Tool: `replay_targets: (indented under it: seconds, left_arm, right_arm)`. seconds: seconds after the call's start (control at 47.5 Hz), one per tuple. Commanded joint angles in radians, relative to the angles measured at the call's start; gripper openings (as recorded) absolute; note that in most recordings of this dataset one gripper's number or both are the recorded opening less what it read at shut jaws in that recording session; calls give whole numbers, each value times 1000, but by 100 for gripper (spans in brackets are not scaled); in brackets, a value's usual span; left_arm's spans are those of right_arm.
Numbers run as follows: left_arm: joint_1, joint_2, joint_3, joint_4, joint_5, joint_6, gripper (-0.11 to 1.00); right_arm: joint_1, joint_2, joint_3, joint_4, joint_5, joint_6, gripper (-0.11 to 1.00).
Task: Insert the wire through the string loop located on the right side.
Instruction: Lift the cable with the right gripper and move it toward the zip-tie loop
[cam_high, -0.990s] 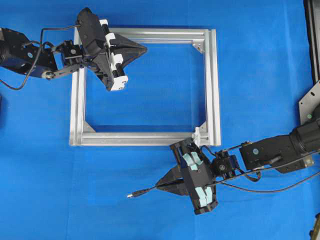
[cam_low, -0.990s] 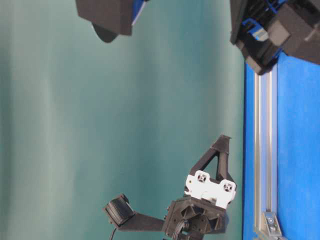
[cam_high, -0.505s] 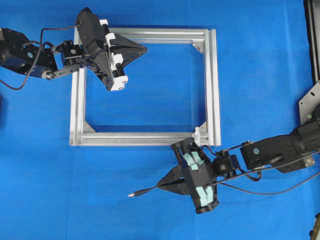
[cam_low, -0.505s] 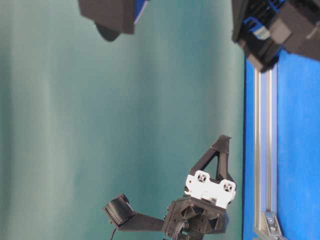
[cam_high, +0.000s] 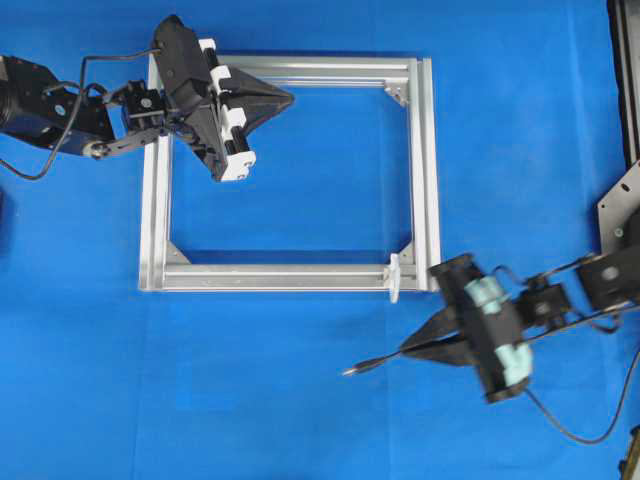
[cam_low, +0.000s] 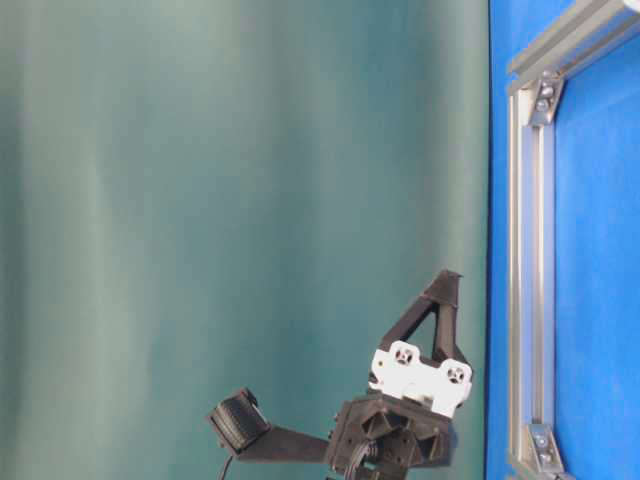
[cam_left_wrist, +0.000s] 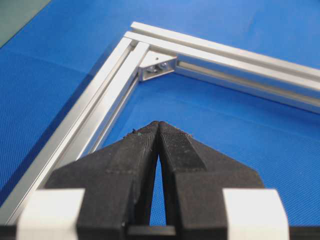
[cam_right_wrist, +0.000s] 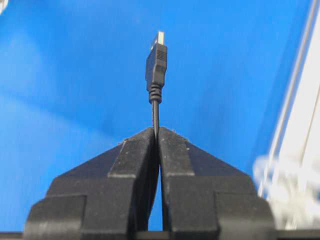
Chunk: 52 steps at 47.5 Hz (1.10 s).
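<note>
Two black arms work over a blue cloth-covered table (cam_high: 300, 420), with a plain teal-green backdrop (cam_low: 240, 200) behind it in the table-level view. On the cloth lies a square silver aluminium frame (cam_high: 428, 170) with small corner brackets. The left gripper (cam_high: 287, 98) hangs over the frame's upper left corner, pointing along the top bar toward the right; its fingers (cam_left_wrist: 145, 150) are pressed together with nothing between them. The right gripper (cam_high: 408, 351) sits below and to the right of the frame's lower right corner, tips pointing left, its image slightly blurred. Its jaws are clamped on the wire (cam_right_wrist: 156, 65), whose plug (cam_high: 352, 370) sticks out beyond the tips over bare cloth. The string loop (cam_high: 394, 277) is on the frame's bottom bar near the right corner, apart from the plug. No writing can be read.
</note>
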Motion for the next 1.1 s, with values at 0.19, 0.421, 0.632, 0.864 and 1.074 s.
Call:
replay_targets:
  seconds: [0.19, 0.421, 0.632, 0.864, 1.074]
  left_arm:
    - [-2, -29, -12, 3, -11, 0, 0]
    - [-2, -28, -14, 3, -12, 0, 0]
    - [-2, -28, -15, 3, -12, 0, 0]
    - [-2, -29, -14, 3, -12, 0, 0]
    - [-2, -29, -12, 5, -12, 0, 0]
  right_arm:
    - [5, -212, 170, 18, 12, 0, -3]
    - [2, -307, 235, 18, 60, 0, -3]
    - [-23, -295, 239, 18, 52, -2, -3]
    - [-115, -293, 245, 15, 28, -8, -3]
    - [-202, -293, 247, 14, 12, -14, -3]
